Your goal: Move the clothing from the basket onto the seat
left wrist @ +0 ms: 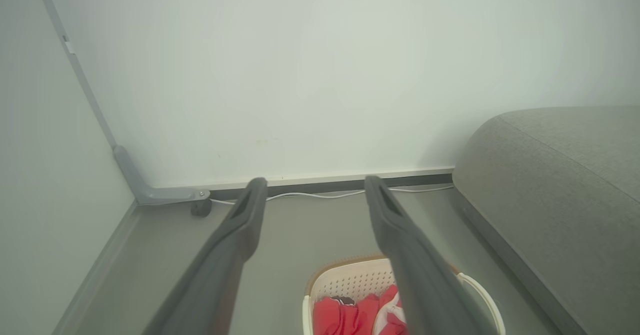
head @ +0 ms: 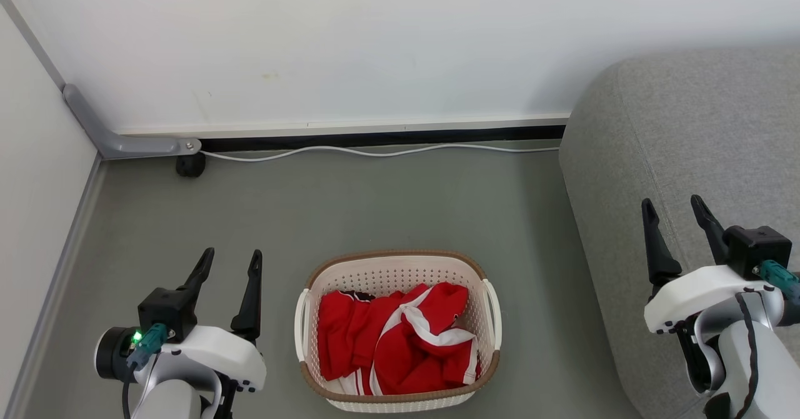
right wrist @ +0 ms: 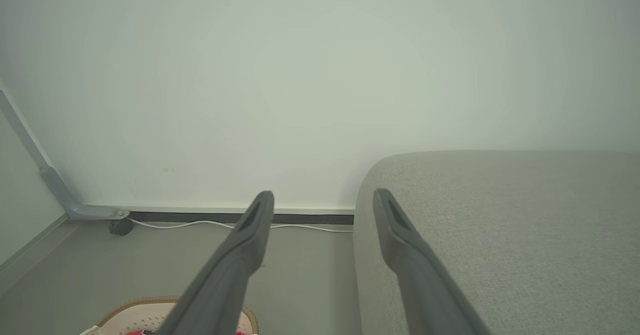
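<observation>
Currently, left gripper (head: 231,258) and right gripper (head: 674,206) are spread wide apart, empty, touching nothing, flanking the basket (head: 397,261) of clothing (head: 394,341).

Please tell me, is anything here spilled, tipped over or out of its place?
Nothing stands out. The basket stands upright on the floor, and the red clothing lies crumpled inside it; none spills out.
</observation>
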